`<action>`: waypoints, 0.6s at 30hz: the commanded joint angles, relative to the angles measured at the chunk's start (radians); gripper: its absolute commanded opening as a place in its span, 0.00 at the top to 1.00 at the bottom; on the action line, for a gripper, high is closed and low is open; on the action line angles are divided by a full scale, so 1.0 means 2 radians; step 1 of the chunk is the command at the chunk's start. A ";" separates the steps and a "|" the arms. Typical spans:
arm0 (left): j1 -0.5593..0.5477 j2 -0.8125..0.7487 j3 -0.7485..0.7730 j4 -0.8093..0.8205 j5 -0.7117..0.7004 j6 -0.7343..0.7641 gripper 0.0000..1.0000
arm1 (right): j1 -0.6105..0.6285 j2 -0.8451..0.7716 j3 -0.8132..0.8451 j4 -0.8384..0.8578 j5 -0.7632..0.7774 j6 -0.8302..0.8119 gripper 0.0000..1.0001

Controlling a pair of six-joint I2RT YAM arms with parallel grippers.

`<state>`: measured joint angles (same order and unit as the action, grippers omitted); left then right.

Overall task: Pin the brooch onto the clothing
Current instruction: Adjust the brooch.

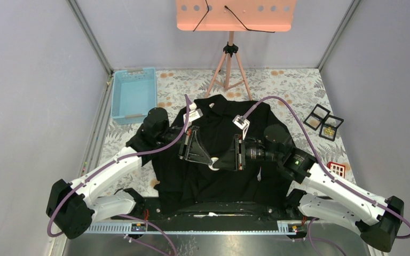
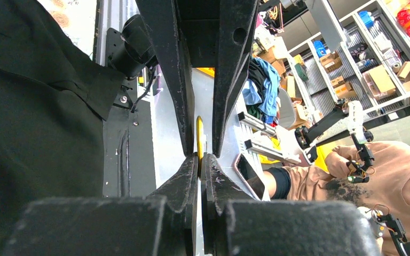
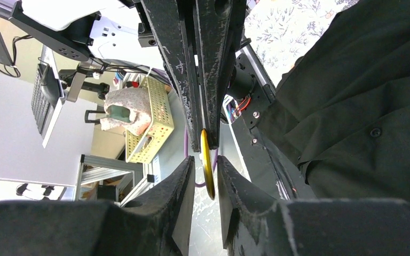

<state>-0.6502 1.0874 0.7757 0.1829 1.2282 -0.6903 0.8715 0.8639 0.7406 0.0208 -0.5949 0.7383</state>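
Black and soft, the shirt (image 1: pixel 213 184) lies spread in the middle of the worktop (image 1: pixel 293 85), with its hem at the near edge and its collar toward the far edge. Over its chest the left end effector (image 1: pixel 208 158) and the right end effector (image 1: pixel 219 162) meet tip to tip, with the small pale brooch (image 1: pixel 213 167) between them. A blue bin (image 1: pixel 133 95) sits at the far left corner. A tripod stand (image 1: pixel 229 69) rises at the far edge, and two black boxes (image 1: pixel 323 121) lie near the right edge.

From the left wrist, the left end effector's fingers (image 2: pixel 184 178) are clenched on the yellow brooch (image 2: pixel 199 136), which is seen edge-on. The right end effector's tips flank the brooch from the opposite side. The shirt's dark cloth (image 2: pixel 32 106) shows beside them.

From the right wrist, the right end effector's fingers (image 3: pixel 184 178) stand slightly parted and closing. The gold brooch (image 3: pixel 208 170) sits in the gap between them, and a sliver of space shows on each side of it. The left end effector's closed tips grip the brooch's far rim. A shirt button (image 3: pixel 375 132) shows on the cloth alongside.
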 commanded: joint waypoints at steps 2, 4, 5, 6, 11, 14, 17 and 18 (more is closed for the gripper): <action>-0.001 -0.010 -0.002 0.034 0.016 -0.002 1.00 | 0.003 -0.005 -0.001 0.033 -0.007 0.005 0.73; -0.001 -0.011 -0.003 0.035 0.016 -0.002 1.00 | 0.003 -0.006 -0.001 0.037 -0.006 0.007 0.73; -0.001 -0.011 -0.003 0.035 0.016 -0.002 1.00 | 0.003 -0.006 -0.001 0.039 -0.006 0.008 0.74; -0.001 -0.011 -0.003 0.035 0.016 -0.002 1.00 | 0.003 -0.006 -0.002 0.042 -0.005 0.010 0.75; -0.001 -0.014 -0.004 0.037 0.015 -0.004 1.00 | 0.003 -0.003 0.002 0.026 0.005 0.002 0.79; -0.001 -0.014 -0.004 0.038 0.016 -0.005 1.00 | 0.003 -0.003 0.001 0.011 0.012 -0.004 0.82; -0.001 -0.016 -0.004 0.040 0.015 -0.005 1.00 | 0.003 -0.004 0.002 0.000 0.023 -0.006 0.87; -0.001 -0.017 -0.004 0.040 0.015 -0.005 1.00 | 0.003 -0.003 0.004 -0.005 0.028 -0.006 0.89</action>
<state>-0.6502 1.0870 0.7696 0.1932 1.2301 -0.7025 0.8719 0.8639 0.7368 0.0360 -0.5838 0.7452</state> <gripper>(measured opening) 0.025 0.148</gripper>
